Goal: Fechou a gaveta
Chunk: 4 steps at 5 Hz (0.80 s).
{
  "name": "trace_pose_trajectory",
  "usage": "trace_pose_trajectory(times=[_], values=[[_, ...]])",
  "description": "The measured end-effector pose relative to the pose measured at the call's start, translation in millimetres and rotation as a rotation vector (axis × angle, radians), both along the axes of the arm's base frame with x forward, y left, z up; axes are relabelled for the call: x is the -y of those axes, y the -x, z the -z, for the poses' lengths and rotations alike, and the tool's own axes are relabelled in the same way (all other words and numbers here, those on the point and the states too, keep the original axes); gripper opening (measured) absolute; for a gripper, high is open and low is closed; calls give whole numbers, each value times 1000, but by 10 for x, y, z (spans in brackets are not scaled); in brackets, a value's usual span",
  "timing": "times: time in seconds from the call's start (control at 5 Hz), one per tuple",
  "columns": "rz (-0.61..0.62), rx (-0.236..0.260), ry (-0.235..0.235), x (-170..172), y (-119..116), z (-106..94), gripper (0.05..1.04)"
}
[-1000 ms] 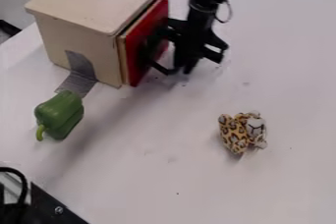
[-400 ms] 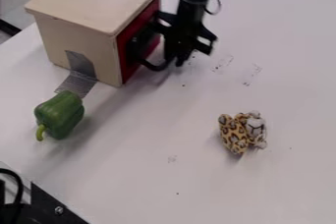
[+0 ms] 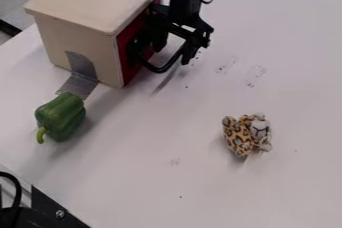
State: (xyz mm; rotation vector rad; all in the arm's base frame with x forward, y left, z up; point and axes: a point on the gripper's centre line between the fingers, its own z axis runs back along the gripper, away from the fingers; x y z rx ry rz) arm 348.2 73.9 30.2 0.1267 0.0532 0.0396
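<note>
The drawer (image 3: 125, 72) is in the wooden box (image 3: 80, 29) at the far left of the table (image 3: 200, 182), its red front level with the box's side edge, under the overhang of the top. That front faces right, towards the gripper (image 3: 165, 54). The gripper hangs down from the far edge of the view, directly in front of the drawer and a little to its right, and its black parts hide much of the red face. It is right up against the drawer front as seen from here, but whether the two touch cannot be told. Nor can I tell whether the gripper is spread or clenched; dark parts overlap there. The lower near corner of the red front shows to the left of the gripper, with a strip of red higher up.

Grey tape (image 3: 81, 74) runs from the near side of the box down onto the table. A green bell pepper (image 3: 61, 117) lies near the tape on the left, its stem end towards the near side. A spotted soft toy (image 3: 240, 134) lies well apart from the box, to the right and nearer. Faint dark marks (image 3: 256, 74) dot the table between the toy and the far side. A black plate (image 3: 50, 209) with a bolt sits at the near left corner.
</note>
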Motion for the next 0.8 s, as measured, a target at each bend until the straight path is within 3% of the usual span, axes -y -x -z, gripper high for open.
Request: trace_pose_trajectory(times=[0.4, 0.8], values=[[74, 105, 77, 439, 9, -476, 1000], [144, 121, 140, 795, 100, -666, 1000]])
